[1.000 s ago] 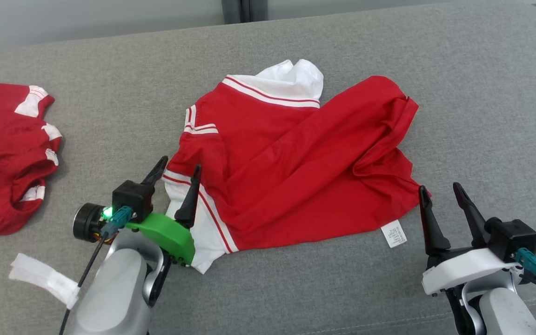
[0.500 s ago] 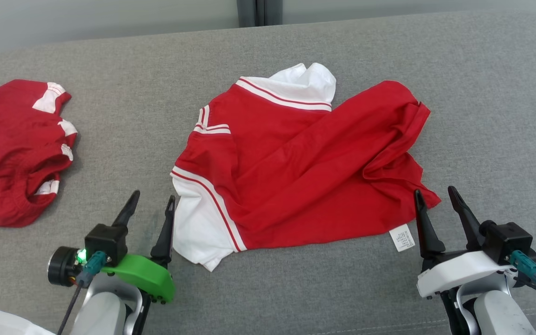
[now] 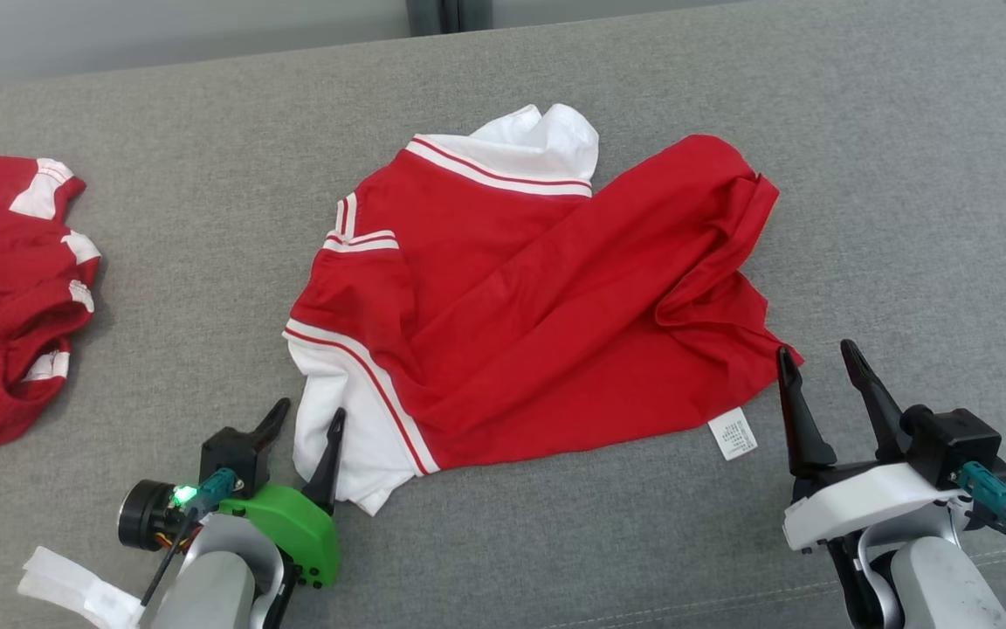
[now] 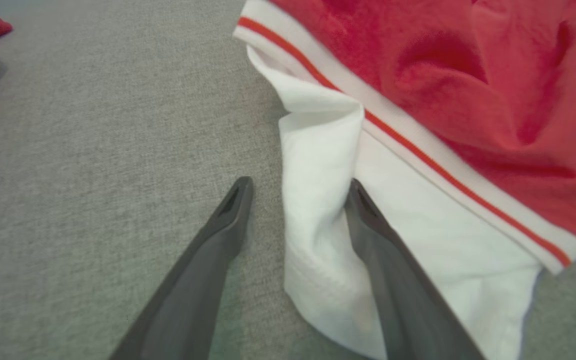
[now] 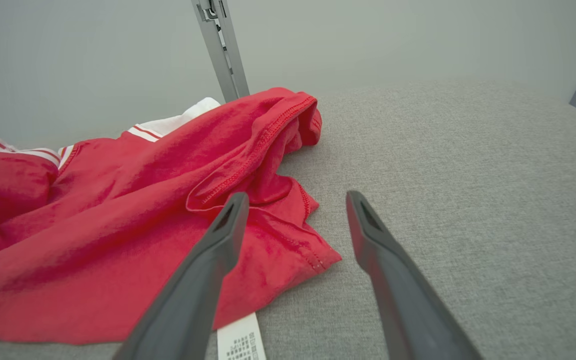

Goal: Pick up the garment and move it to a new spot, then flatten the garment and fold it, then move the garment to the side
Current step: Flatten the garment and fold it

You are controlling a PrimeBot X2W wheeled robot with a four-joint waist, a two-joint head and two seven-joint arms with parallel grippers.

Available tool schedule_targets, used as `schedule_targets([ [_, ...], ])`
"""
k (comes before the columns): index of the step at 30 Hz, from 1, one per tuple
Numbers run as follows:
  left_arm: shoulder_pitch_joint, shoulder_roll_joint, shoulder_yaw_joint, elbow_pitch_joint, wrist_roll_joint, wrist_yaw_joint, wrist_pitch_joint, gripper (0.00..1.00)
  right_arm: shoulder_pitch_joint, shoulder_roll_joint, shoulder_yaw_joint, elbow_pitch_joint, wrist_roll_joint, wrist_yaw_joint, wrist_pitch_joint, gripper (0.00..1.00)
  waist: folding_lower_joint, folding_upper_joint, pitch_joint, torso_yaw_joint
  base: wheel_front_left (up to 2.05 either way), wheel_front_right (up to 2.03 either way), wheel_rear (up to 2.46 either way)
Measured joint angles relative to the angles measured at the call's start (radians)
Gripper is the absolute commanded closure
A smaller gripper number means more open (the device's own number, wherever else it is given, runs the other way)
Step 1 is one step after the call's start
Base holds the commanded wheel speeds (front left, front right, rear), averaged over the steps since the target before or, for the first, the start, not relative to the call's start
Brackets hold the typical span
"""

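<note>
The garment (image 3: 538,297) is a red shirt with white sleeves, lying crumpled in the middle of the grey cushion (image 3: 905,175). My left gripper (image 3: 309,409) is open at the near edge of its white sleeve (image 3: 341,419). In the left wrist view a fold of that sleeve (image 4: 318,150) lies between the fingers of the left gripper (image 4: 299,182), and the right one rests on the cloth. My right gripper (image 3: 816,349) stands open at the red hem corner. The right wrist view shows the right gripper (image 5: 296,195) with that corner of the garment (image 5: 118,210) reaching between the fingers.
A second red and white garment (image 3: 5,288) lies bunched at the far left. A white care label (image 3: 733,434) sticks out from the shirt's near hem. A pale strip (image 3: 75,590) hangs by my left forearm. A grey metal post (image 5: 220,45) stands behind the cushion.
The head view has shifted. My left gripper drew back off the white sleeve, clear of it, then came in again at the sleeve's near edge. The right gripper stayed by the hem corner.
</note>
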Motion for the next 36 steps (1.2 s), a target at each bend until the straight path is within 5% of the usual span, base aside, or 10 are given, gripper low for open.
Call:
schedule_targets([
  [1,-0.009,0.000,-0.005,0.014,0.000,-0.001,0.000,1.00,0.000,0.000,0.000,0.000,0.000,0.000,0.000,0.00,0.0000,0.0000,0.000,-0.002,0.00,0.00,0.00],
  [15,0.114,-0.005,0.008,-0.191,-0.015,0.021,0.001,1.00,0.032,0.006,-0.025,0.003,-0.001,0.000,0.000,0.00,0.0000,0.0000,-0.049,0.036,0.00,0.00,0.00],
  [25,0.328,-0.010,-0.017,-0.411,-0.040,0.075,0.135,1.00,0.058,0.012,-0.030,0.006,-0.002,0.000,0.000,0.00,0.0000,0.0000,-0.090,0.084,0.00,0.00,0.00],
  [27,0.360,-0.002,-0.021,-0.432,-0.041,0.080,0.148,0.00,0.058,0.012,-0.027,0.008,-0.002,0.000,0.000,0.00,0.0000,0.0000,-0.097,0.090,0.00,0.00,0.00],
  [36,0.377,0.017,0.017,-0.497,-0.053,0.112,0.075,0.00,0.061,0.003,-0.014,0.017,-0.002,0.000,0.000,0.00,0.0000,0.0000,-0.132,0.092,0.00,0.00,0.00],
])
